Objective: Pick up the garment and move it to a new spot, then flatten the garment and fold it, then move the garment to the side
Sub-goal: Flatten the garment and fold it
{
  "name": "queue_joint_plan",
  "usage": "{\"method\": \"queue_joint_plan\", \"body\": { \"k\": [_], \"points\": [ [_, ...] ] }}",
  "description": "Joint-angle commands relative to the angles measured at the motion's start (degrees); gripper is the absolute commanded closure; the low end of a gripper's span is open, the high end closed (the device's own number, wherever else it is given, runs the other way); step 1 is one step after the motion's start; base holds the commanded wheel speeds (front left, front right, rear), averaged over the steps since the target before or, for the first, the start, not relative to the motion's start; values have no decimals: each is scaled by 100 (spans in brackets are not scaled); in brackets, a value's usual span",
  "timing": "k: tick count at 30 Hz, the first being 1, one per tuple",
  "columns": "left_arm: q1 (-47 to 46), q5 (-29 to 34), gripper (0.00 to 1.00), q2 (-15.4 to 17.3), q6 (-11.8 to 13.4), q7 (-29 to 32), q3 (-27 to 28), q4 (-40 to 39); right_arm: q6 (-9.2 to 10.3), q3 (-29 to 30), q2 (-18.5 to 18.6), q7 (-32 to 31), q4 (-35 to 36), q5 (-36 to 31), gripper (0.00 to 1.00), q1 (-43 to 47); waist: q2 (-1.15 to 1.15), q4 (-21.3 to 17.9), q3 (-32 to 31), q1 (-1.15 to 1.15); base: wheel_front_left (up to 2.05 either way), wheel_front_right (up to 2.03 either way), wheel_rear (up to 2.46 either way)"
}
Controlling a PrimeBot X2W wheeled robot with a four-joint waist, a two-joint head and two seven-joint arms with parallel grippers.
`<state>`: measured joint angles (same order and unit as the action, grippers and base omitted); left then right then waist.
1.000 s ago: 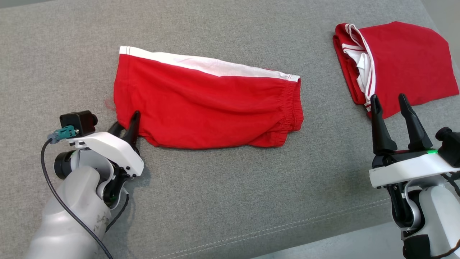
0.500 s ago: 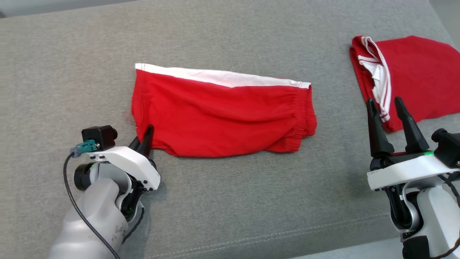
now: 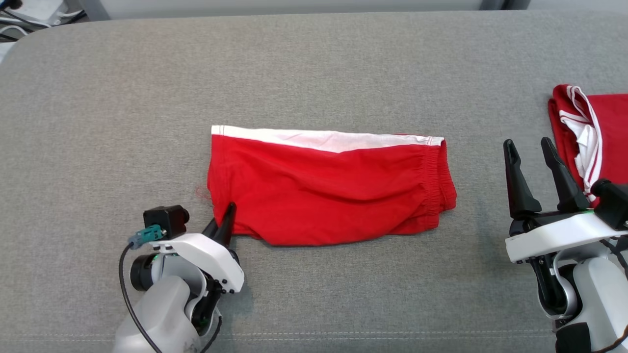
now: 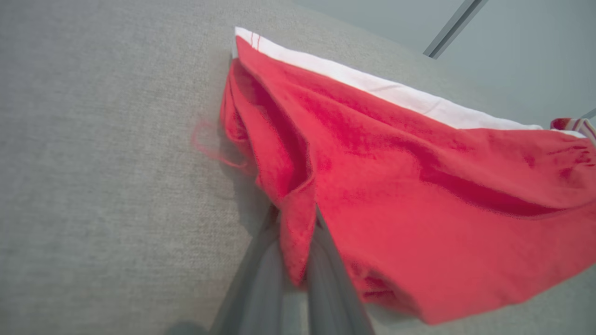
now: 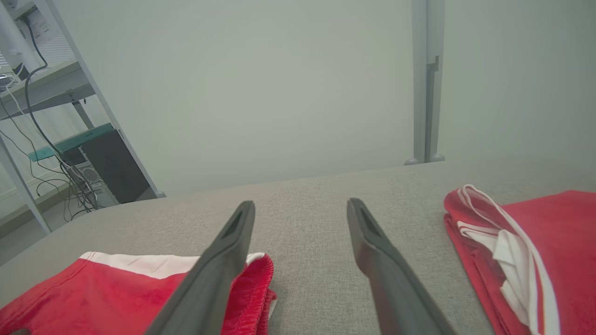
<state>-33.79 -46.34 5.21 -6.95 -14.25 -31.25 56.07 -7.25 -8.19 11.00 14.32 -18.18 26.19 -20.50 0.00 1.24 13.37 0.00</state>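
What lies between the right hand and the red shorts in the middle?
Just bare grey cushion between the right hand and the red shorts, as the head view shows.

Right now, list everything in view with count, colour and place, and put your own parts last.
shorts: one, red with a white band, folded, middle of the surface.
second garment: one, red with white stripes, folded, far right of the surface.
surface: one, grey fabric, under both garments.
computer tower: one, dark, background left in the right wrist view.
metal post: one, grey, against the back wall.
left gripper: one, dark fingers, shut on the shorts' near left corner.
right gripper: one, dark fingers, open, between the two garments.
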Motion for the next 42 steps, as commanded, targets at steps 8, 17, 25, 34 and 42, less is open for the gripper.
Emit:
{"method": "queue_joint_plan", "body": {
  "k": [8,17,25,34,42],
  "points": [
    [119,569,0,98,241,-74,426,-215,-24,-159,68,68,-34,29,0,58,0,161,-162,0,0,0,0],
    [767,1690,0,334,716,-74,1199,-1490,-24,28,-12,68,-78,-168,0,190,0,232,-358,0,0,0,0],
    [1511,2571,0,298,880,-74,2037,-2752,-24,133,-161,68,-188,-369,0,366,0,300,-597,0,0,0,0],
    [2218,3311,0,184,880,-74,2794,-3720,-24,256,-289,68,-309,-642,0,538,0,337,-808,0,0,0,0],
    [2694,3690,0,39,732,-74,3131,-4015,-24,446,-408,68,-325,-927,0,712,0,301,-1082,0,0,0,0]
  ]
}}
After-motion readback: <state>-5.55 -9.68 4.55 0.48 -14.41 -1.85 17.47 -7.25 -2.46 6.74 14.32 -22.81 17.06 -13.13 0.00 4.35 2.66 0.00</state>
